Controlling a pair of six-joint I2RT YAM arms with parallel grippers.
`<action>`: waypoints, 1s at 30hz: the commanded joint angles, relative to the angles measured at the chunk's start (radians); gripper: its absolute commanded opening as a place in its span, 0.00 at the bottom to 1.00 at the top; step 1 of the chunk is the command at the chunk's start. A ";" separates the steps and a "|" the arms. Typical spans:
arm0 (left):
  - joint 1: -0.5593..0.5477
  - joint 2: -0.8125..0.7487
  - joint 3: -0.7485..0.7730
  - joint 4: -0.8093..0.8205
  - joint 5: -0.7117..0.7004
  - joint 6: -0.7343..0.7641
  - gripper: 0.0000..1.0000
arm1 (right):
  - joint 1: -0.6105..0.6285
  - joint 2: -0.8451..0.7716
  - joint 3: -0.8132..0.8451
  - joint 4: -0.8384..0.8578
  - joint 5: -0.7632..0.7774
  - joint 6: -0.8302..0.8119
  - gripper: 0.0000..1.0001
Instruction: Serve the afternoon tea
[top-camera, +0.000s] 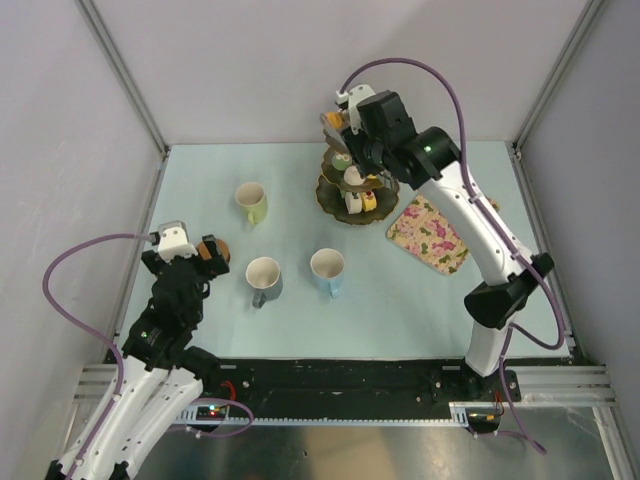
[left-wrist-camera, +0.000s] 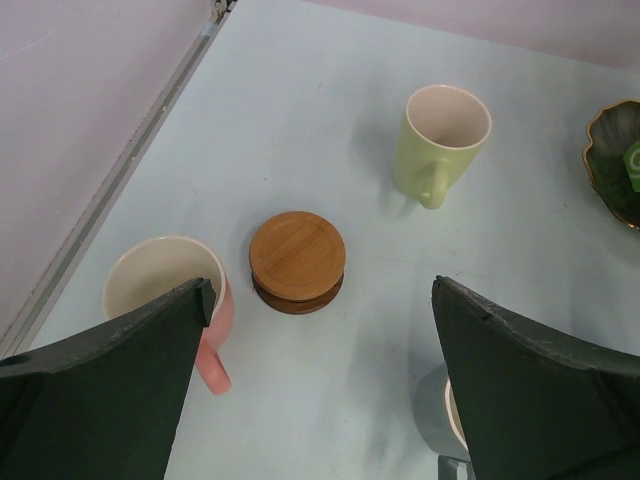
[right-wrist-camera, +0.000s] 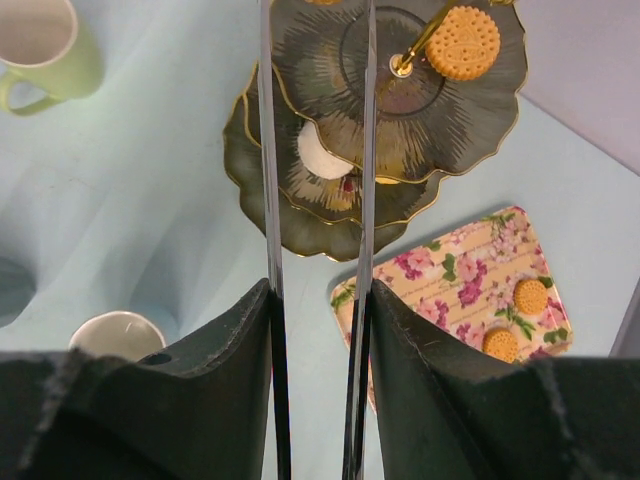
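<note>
Right wrist: right fingers (right-wrist-camera: 200, 370) clamp tongs (right-wrist-camera: 268, 200) over stand (right-wrist-camera: 420, 130), probably stocking biscuits (right-wrist-camera: 463, 43); next pick likely from tray (right-wrist-camera: 450, 270). Left fingers (left-wrist-camera: 520, 380) open above coasters (left-wrist-camera: 297, 262).

I am working in a robotics lab cell, not anyone's tea room. The three-tier stand (top-camera: 327, 198) sits on a bare pale-blue desk (top-camera: 400, 300). Behind the stand and to either side of it, plain grey-white panels (top-camera: 300, 70) close the space off, joined by bare aluminium posts (top-camera: 120, 70). Nearer to me than the stand, the desk ends in a black strip and slotted metal rails (top-camera: 350, 385), where the left arm (top-camera: 160, 320) and right arm (top-camera: 485, 225) are bolted down. Purple cables (top-camera: 455, 100) loop in the open beside the stand, and small circuit boards (top-camera: 215, 410) with lit red lamps sit at the rails.
</note>
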 joint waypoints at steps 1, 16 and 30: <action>-0.006 -0.011 -0.007 0.029 -0.007 0.015 0.98 | 0.001 0.037 0.063 0.070 0.095 -0.008 0.43; -0.006 -0.011 -0.007 0.029 -0.009 0.015 0.98 | -0.035 0.100 0.023 0.118 0.162 0.019 0.46; -0.006 -0.014 -0.007 0.029 -0.009 0.017 0.98 | -0.036 0.113 -0.006 0.126 0.124 0.018 0.48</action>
